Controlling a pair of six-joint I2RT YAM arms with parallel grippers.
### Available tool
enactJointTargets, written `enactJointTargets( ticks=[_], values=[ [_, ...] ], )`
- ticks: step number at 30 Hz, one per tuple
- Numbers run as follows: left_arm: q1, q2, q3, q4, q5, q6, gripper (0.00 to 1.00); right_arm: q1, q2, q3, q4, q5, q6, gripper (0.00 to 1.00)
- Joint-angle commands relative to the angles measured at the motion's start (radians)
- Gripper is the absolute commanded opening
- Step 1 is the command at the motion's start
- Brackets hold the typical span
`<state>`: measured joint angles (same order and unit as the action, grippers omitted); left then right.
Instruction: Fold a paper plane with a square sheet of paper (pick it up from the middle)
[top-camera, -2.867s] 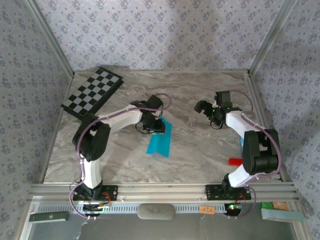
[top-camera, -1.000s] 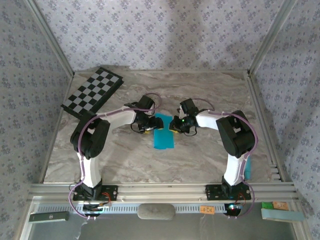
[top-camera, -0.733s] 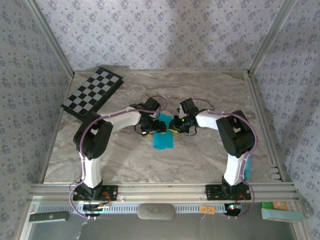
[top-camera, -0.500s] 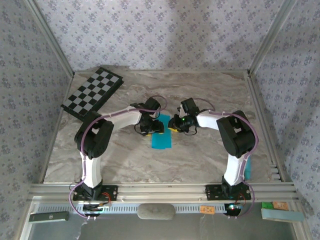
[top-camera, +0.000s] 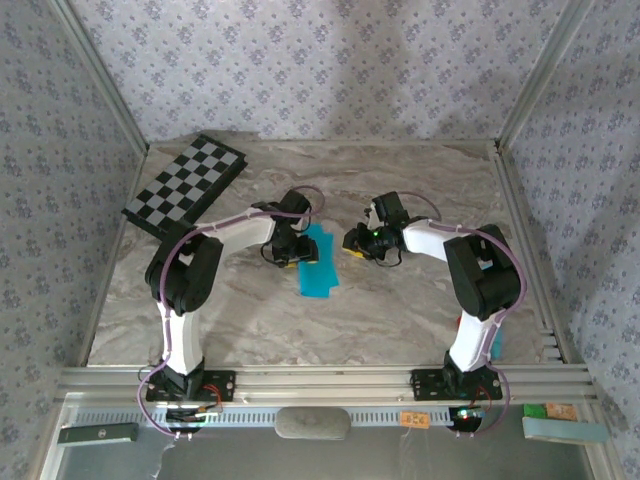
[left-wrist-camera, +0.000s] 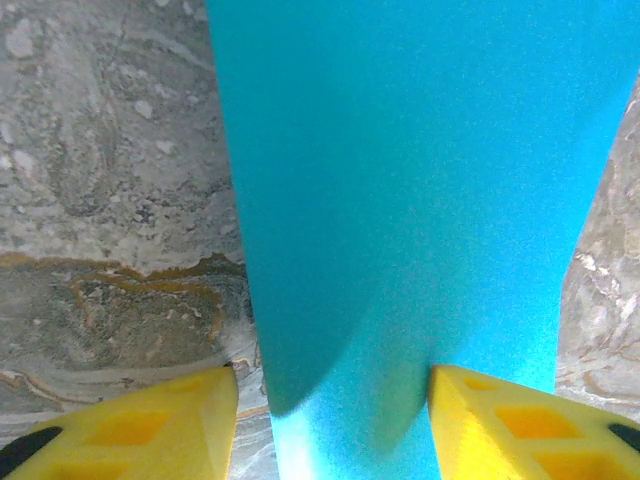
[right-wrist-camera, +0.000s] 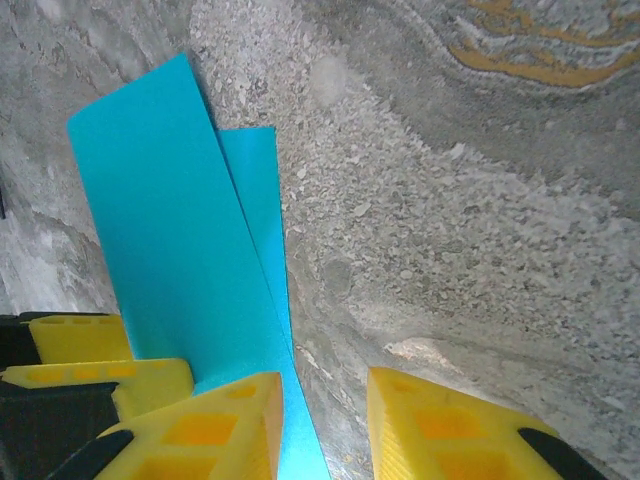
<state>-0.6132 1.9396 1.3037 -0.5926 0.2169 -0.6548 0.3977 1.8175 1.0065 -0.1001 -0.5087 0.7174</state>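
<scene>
Marble table (top-camera: 400, 310); left gripper (left-wrist-camera: 332, 385) low, straddling blue paper (left-wrist-camera: 400, 180), grip unclear; right gripper (right-wrist-camera: 327, 388) low beside it, jaws parted.

One paper (top-camera: 318, 265), one checkerboard (top-camera: 185, 186), two claws (top-camera: 298, 252) (top-camera: 354, 243)

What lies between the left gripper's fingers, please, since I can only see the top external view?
Observer: The square sheet of paper runs between the left gripper's spread yellow fingers.
Operator: Is the right gripper holding it?
Observer: No, the right gripper is open, with bare table between its fingertips.
Operator: Is the sheet one flat layer?
Observer: No, the right wrist view shows a wide layer overlapping a narrower strip.
</scene>
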Motion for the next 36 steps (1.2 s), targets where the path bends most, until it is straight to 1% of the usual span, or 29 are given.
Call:
enactJointTargets(
  ticks=[1, 9, 13, 18, 36],
  values=[
    [0.005, 0.009, 0.0, -0.063, 0.026, 0.054, 0.52, 0.0, -0.009, -0.002, -0.026, 0.01, -0.014, 0.3],
    [0.005, 0.025, 0.005, -0.081, 0.051, 0.112, 0.49, 0.001, -0.009, 0.0, -0.031, 0.013, -0.018, 0.31],
    [0.005, 0.037, 0.011, -0.124, 0.058, 0.149, 0.5, 0.003, -0.006, 0.001, -0.031, 0.012, -0.021, 0.31],
    [0.004, 0.053, 0.013, -0.137, 0.065, 0.181, 0.5, 0.003, -0.001, 0.003, -0.031, 0.01, -0.021, 0.31],
    [0.005, 0.096, 0.025, -0.165, 0.056, 0.242, 0.47, 0.005, 0.023, 0.016, -0.036, 0.01, -0.024, 0.31]
  ],
)
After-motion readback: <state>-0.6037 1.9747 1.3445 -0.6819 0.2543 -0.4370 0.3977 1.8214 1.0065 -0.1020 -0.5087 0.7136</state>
